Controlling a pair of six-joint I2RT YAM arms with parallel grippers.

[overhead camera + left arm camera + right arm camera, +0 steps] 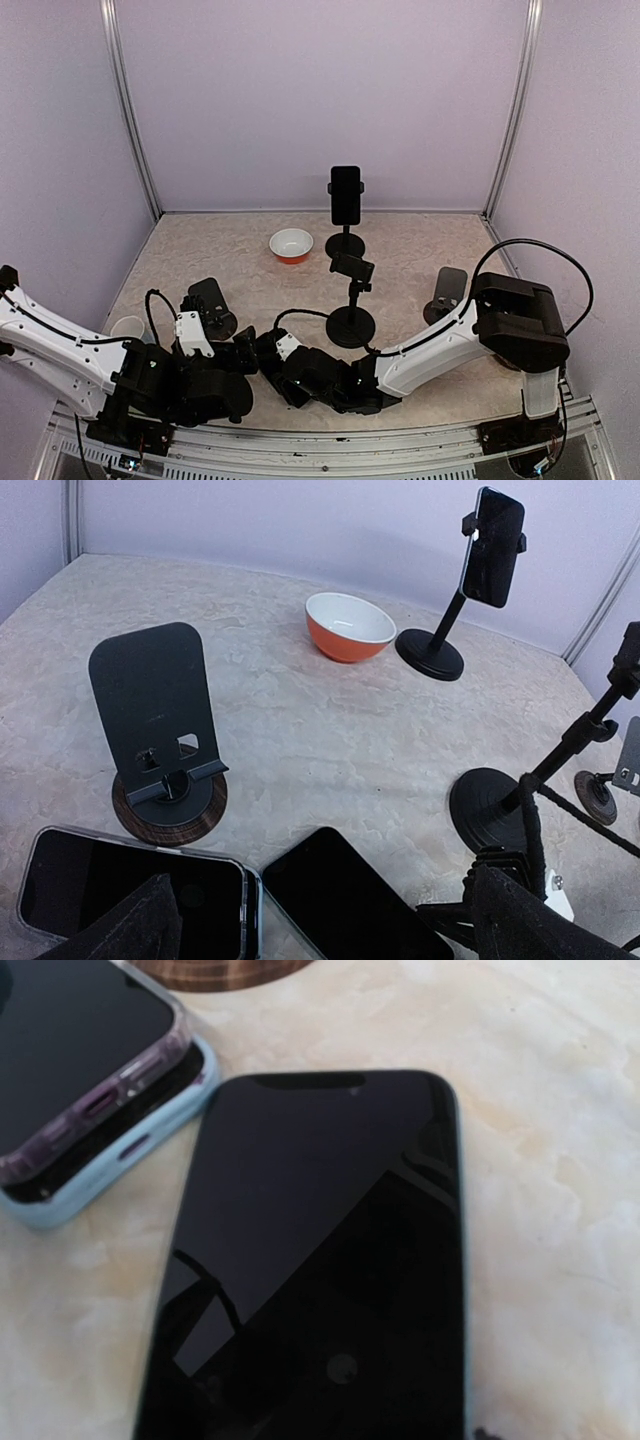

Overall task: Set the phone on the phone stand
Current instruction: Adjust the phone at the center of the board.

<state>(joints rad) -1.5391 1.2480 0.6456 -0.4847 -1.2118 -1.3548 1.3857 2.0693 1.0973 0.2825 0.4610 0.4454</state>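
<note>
Left tool (322,920): spread wide, empty, raised at the table's near edge, left of centre. Cased phone (130,880) lies flat in front of the plate stand (150,715), with the bare black phone (350,905) just beside it, also flat. Neither is gripped. Right tool (264,352): its camera is hard over the black phone, so that's my guess for the pick. Fingers are out of frame, so I can't tell the width. Clamp stand (352,270) mid-table is free. The far-edge stand (346,238) already holds a phone.

lt even, bright | shadows faint | reflections on phone (320,1260) | R-wrist view soft
</note>
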